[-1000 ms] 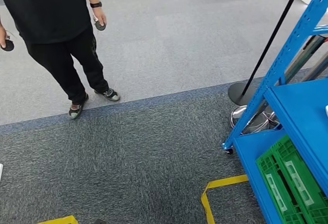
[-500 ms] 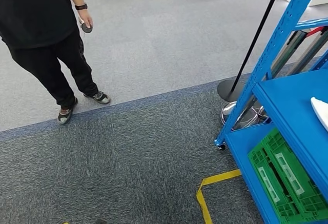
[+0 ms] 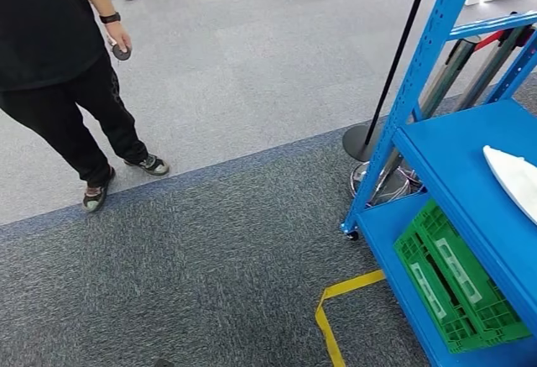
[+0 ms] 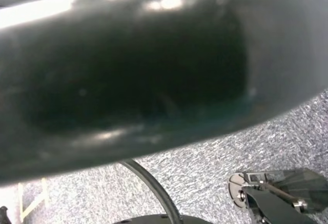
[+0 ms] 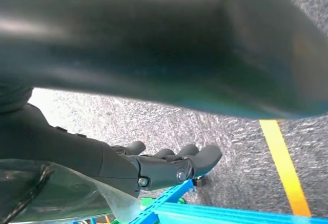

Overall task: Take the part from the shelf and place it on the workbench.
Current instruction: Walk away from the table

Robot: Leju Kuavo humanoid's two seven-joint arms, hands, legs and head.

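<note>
A white, flat part (image 3: 514, 179) lies on the middle deck of a blue metal shelf (image 3: 453, 161) at the right edge of the head view. Its far end is cut off by the picture's edge. In the right wrist view my right hand (image 5: 166, 165) hangs over the grey carpet with its dark fingers stretched out and nothing in them. A blue edge of the shelf (image 5: 232, 215) lies close beyond the fingertips.
A green crate (image 3: 456, 287) sits on the shelf's bottom deck. Yellow tape (image 3: 336, 308) marks the carpet beside the shelf. A black pole stand (image 3: 361, 142) and shiny metal parts stand behind the shelf's corner post. A person in black (image 3: 57, 65) stands at the far left, holding a small round object.
The camera has turned right: the shelf has slid leftward into the picture and the white part has come into sight. The person has shifted toward the left edge.
</note>
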